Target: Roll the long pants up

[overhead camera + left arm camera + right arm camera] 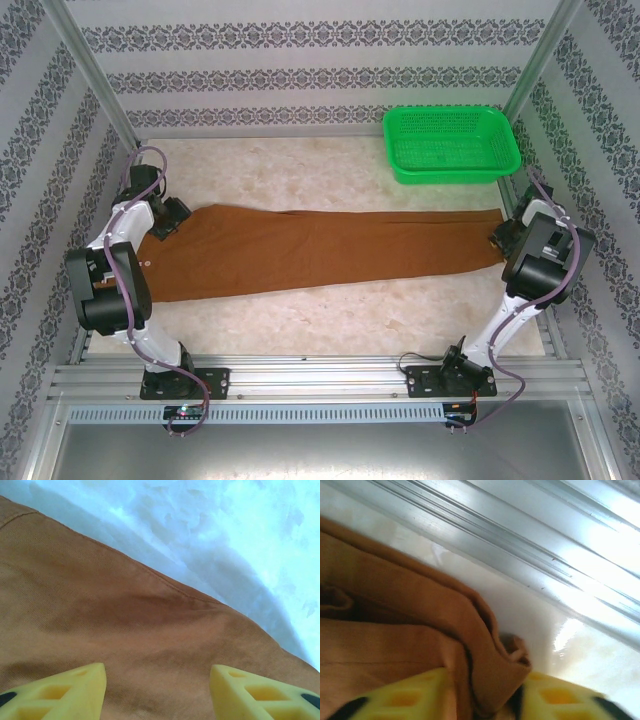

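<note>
Long pants point(330, 250) lie across the table point(300, 320), basket point(450, 143) behind right

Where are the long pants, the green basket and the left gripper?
long pants point(320, 250): top external view, middle of the fabric.
green basket point(455, 172): top external view, its near wall.
left gripper point(157, 695): left wrist view, midway between its yellow fingertips.

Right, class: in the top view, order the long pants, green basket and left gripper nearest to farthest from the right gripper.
1. long pants: leg end right at the right gripper.
2. green basket: just behind it, far right.
3. left gripper: far across, left side.
</note>
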Available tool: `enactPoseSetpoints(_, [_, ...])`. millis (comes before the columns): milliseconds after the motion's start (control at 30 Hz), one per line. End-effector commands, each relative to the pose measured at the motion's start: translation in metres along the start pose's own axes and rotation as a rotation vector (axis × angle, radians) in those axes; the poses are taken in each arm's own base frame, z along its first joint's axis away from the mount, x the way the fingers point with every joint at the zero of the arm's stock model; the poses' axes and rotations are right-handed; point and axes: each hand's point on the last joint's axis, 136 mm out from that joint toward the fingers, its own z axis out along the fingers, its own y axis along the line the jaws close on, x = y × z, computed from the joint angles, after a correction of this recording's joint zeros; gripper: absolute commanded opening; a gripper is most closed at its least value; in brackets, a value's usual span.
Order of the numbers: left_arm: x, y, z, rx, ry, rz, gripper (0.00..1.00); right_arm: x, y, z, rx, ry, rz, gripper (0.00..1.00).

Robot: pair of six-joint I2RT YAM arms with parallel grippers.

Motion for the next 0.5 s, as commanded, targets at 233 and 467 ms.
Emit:
enactPoseSetpoints(233, [0.012,-0.005,-0.001,0.036,0.033,0.022,0.54,0.008,-0.011,-0.002,0.018,-0.042,-0.015,0.0])
enactPoseSetpoints(467, [0.005,-0.022,-0.016,0.077,-0.019,0.018,0.55,0.056,0.066,-0.069,-0.15,-0.174,-0.261,0.0])
